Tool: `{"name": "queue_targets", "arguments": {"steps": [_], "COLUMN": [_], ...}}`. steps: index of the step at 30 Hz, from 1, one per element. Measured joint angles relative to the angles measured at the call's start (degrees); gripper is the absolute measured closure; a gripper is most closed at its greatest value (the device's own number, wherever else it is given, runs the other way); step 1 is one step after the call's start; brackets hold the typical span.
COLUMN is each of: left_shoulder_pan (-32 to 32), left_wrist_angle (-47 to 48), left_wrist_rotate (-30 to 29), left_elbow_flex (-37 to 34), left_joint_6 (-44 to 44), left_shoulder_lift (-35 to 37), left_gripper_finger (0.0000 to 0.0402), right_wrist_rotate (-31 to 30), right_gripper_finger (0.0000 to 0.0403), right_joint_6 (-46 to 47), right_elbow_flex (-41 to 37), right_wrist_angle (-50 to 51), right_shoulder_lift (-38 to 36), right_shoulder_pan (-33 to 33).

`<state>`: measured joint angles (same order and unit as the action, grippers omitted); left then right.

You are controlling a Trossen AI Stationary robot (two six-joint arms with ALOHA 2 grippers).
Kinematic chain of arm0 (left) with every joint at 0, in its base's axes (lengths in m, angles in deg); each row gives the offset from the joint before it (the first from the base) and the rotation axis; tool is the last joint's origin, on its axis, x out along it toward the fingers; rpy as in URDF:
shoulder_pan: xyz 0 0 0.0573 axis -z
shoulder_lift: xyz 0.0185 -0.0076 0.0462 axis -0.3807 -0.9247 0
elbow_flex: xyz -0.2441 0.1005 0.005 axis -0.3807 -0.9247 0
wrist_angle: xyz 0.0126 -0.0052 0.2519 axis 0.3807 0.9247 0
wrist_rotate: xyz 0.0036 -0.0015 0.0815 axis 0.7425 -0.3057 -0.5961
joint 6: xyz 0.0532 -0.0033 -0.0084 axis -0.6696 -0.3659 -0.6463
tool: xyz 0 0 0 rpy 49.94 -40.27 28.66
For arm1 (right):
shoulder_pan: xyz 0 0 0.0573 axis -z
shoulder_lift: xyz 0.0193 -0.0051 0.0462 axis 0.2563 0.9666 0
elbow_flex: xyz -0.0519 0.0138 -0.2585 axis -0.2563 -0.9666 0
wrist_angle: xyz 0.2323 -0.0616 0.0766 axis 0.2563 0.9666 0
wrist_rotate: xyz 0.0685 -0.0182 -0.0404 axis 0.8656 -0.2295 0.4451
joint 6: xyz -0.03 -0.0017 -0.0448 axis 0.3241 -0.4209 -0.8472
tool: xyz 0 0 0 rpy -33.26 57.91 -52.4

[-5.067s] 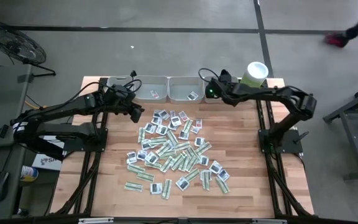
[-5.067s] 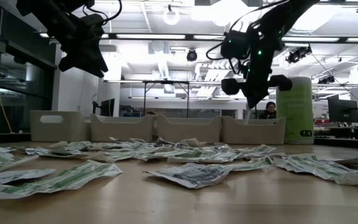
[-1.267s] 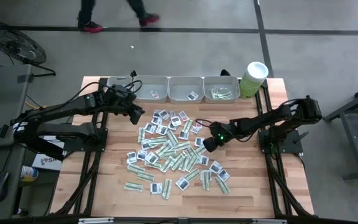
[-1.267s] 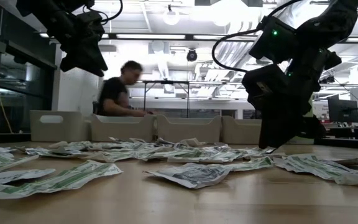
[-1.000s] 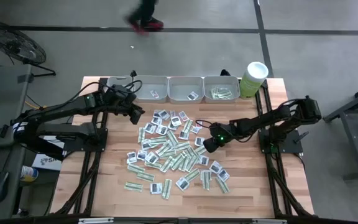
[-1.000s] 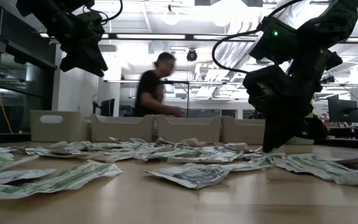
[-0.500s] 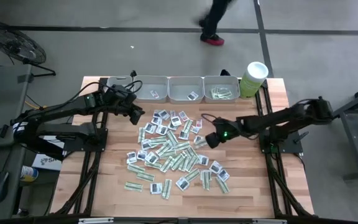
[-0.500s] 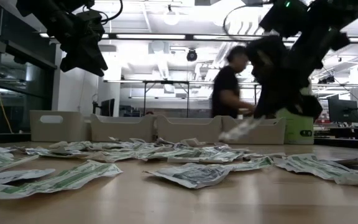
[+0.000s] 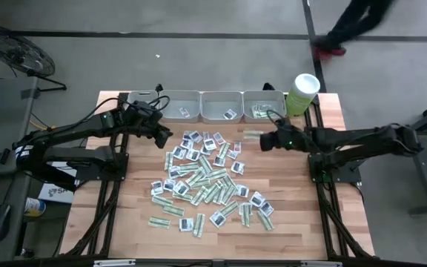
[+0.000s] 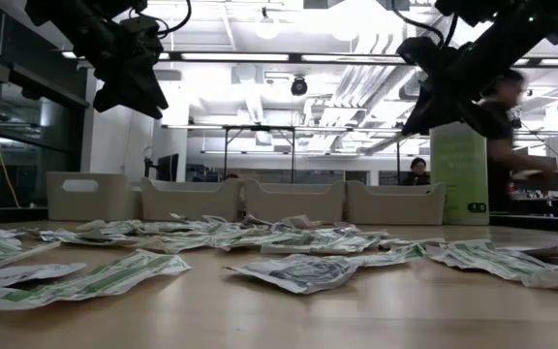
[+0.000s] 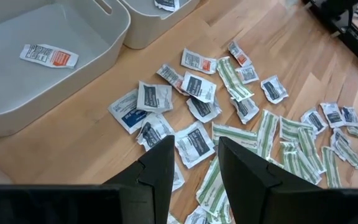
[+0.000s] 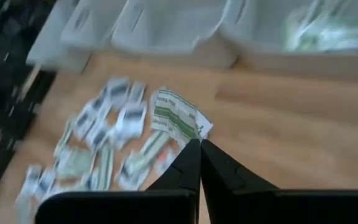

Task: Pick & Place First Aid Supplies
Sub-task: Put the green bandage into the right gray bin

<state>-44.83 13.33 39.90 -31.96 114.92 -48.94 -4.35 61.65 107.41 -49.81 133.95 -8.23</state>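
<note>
The first aid supplies point(image 9: 206, 178) lie as a loose pile of green-white strips and squarish white sachets on the middle of the wooden table. My right gripper point(image 9: 262, 139) hangs above the table near the far right grey tray point(image 9: 264, 106), shut on one green-white strip sachet point(image 12: 176, 118). My left gripper point(image 9: 165, 139) hovers open above the pile's far left edge, and nothing shows between its fingers point(image 11: 160, 165). The left grey tray holds one sachet point(image 11: 48, 56). My right gripper pinches the green-white strip sachet by one end point(image 12: 193, 134) between its two fingertips. The fingers come from the table's right, slanting down. The sachet sticks out ahead of the fingertips, lifted clear of the table.
A row of grey trays point(image 9: 221, 106) stands along the far edge, and a tall pale green tub point(image 9: 303, 93) stands at its right end. Bare wood lies to the right of the pile and near the front edge. A person point(image 9: 347, 30) walks past beyond the table.
My right gripper has risen from the pile's right side with the green-white strip sachet, lifting it clear. It has gone toward the table's far edge and the right tray, and has tipped closer to level. A person has walked to the right behind the table.
</note>
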Motion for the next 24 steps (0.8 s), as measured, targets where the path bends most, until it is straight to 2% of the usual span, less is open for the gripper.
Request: {"name": "queue_targets", "arguments": {"steps": [4, 12, 18, 24], "left_shoulder_pan": [0.0, 0.0, 0.0, 0.0], "left_wrist_angle": [0.0, 0.0, 0.0, 0.0], "left_wrist_rotate": [0.0, 0.0, -0.1, -0.7], "left_elbow_flex": [0.0, 0.0, 0.0, 0.0], "left_joint_6": [0.0, 0.0, 0.0, 0.0], "left_shoulder_lift": [0.0, 0.0, 0.0, 0.0], "left_gripper_finger": [0.0277, 0.0277, 0.0277, 0.0277], "right_wrist_rotate": [-4.1, -6.2, -2.6, 2.1], "right_gripper_finger": [0.0403, 0.0403, 0.0403, 0.0403], "right_joint_6": [-0.1, -6.5, -20.5, -29.4], "right_elbow_flex": [0.0, 0.0, -0.1, -0.1], "right_wrist_angle": [0.1, 0.0, -1.3, -5.4], "right_shoulder_lift": [0.6, 1.8, 2.2, 5.8], "right_shoulder_pan": [3.5, 12.1, 19.1, 24.2]}}
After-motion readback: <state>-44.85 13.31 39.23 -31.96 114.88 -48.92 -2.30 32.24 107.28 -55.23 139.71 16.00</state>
